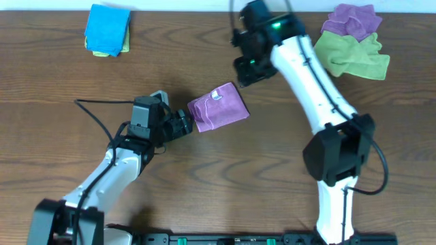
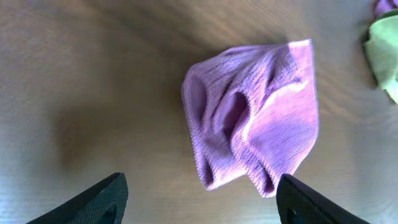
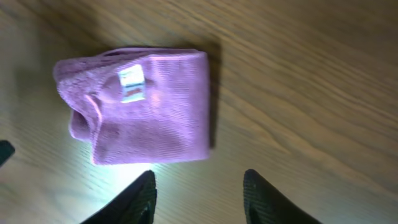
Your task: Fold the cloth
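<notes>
- Left gripper [image 1: 182, 124] has its jaws spread wide and holds nothing; it sits low, just beside the cloth's [image 1: 218, 107] left edge.
- Left wrist view: both dark fingers [image 2: 93, 199] flank the near end of the cloth [image 2: 255, 118], which lies in loose, puffy folds.
- Right gripper [image 1: 245, 69] is part open with nothing between its jaws, on the far side of the cloth and apart from it.
- Right wrist view: the cloth [image 3: 149, 112] lies beyond the fingers [image 3: 140, 196] as a folded, roughly square bundle, with a white tag [image 3: 131, 84] on top.
- Cloth rests near the middle of the table [image 1: 54, 75].
- Blue cloth [image 1: 107, 28] lies at the far left.
- Green cloth [image 1: 351, 54] and a second purple cloth [image 1: 353, 20] lie crumpled at the far right.
</notes>
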Robot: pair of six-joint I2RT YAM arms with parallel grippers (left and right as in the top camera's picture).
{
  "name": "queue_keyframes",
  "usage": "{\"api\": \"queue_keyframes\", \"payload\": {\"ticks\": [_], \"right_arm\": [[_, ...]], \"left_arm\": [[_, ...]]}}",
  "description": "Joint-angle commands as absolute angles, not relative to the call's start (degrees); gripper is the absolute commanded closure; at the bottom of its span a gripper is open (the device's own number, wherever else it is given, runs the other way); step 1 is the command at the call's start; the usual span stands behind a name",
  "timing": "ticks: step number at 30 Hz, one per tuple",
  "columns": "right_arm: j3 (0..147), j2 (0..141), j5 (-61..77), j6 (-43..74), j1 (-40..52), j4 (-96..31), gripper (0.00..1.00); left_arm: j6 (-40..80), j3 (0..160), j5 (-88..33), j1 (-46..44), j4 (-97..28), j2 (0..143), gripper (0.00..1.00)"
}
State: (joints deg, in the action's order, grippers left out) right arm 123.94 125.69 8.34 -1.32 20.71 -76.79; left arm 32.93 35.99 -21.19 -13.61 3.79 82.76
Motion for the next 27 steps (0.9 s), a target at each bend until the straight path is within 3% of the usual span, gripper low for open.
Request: {"api": "queue_keyframes", "payload": {"ticks": [1, 5, 8, 11, 17, 18, 20, 21, 27], "right_arm": [[123.9, 125.5, 13.6, -4.0, 18.1, -77.3, 0.60], [123.6, 125.7, 15.1, -5.5, 16.7, -77.4, 0.62], [123.2, 125.8, 16.3, -7.2, 16.5, -77.1, 0.54], [122.4, 125.8, 17.9, -9.0, 16.6, -76.6, 0.53], [117.8, 125.9, 18.5, -10.2, 16.3, -74.2, 0.56], [116.4, 125.9, 18.5, -10.2, 16.3, -73.4, 0.58], [114.0, 125.9, 18.5, -10.2, 16.3, -72.0, 0.89], [112.8, 125.9, 18.5, -10.2, 16.3, -71.3, 0.98], [106.5, 126.0, 18.5, -10.0, 16.2, -65.1, 0.98]], "left_arm": [[31.7, 36.1, -23.1, -13.5, 6.1, 85.2, 0.21], [31.8, 36.1, -25.1, -13.5, 9.3, 88.1, 0.20], [32.2, 36.1, -27.4, -13.5, 12.3, 91.0, 0.20], [32.4, 36.1, -30.0, -13.6, 14.6, 93.1, 0.20], [32.8, 36.1, -30.3, -14.5, 16.8, 96.1, 0.20], [32.8, 36.1, -30.3, -14.7, 17.1, 96.4, 0.20], [32.8, 36.1, -30.0, -15.3, 17.9, 96.6, 0.20], [32.8, 36.1, -30.0, -15.4, 18.4, 96.7, 0.19], [32.8, 36.1, -29.4, -15.4, 19.2, 96.8, 0.19]]}}
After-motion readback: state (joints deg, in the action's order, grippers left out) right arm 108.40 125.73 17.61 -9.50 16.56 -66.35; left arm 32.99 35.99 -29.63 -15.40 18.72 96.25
